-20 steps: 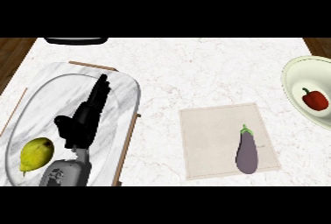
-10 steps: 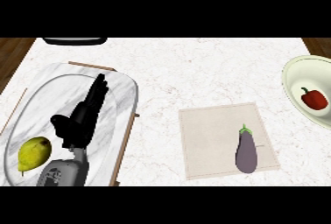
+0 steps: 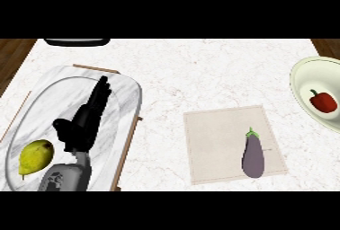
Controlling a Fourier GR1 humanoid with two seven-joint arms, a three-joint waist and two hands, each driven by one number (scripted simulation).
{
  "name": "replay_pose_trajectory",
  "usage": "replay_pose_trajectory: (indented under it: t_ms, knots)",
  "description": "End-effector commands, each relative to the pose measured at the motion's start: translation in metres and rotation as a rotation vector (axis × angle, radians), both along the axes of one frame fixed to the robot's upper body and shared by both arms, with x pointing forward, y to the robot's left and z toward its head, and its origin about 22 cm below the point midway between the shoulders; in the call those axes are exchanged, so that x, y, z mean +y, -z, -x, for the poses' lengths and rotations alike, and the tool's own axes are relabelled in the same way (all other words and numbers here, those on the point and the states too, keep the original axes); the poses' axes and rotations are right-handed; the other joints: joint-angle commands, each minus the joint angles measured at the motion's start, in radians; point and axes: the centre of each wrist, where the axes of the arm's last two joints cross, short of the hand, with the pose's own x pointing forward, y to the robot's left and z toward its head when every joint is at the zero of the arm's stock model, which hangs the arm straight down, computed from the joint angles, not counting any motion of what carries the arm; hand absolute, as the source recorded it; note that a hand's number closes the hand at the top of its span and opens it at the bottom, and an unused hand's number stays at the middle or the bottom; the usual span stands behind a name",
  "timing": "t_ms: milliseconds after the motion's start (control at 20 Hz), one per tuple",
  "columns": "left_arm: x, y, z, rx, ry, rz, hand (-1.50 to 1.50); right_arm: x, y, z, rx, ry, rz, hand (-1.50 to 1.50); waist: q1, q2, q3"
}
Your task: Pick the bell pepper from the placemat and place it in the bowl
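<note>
Compared with a moment ago, the left hand (image 3: 85, 120) has shifted slightly and so have the tray and the fruit on it. It hangs over the marble tray (image 3: 129, 85) at the left, fingers straight and released, holding nothing; the right hand is out of view. The bell pepper (image 3: 323, 100) lies in the bowl (image 3: 300, 74) at the far right of the pale marble counter (image 3: 199, 67), with an eggplant (image 3: 252, 155) on the placemat (image 3: 212, 143) and a yellow-green pear (image 3: 34, 155) on the tray.
</note>
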Motion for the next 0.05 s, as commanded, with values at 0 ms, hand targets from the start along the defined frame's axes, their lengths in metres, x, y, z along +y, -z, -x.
replay_pose_trajectory:
  t_ms: [0]
  knots:
    - [-0.0032,0.0003,-0.0026,-0.011,-0.013,-0.014,0.00,0.0037,0.0291,0.0109,-0.060,-0.127,-0.049,-1.50,-0.001,0.000,0.001]
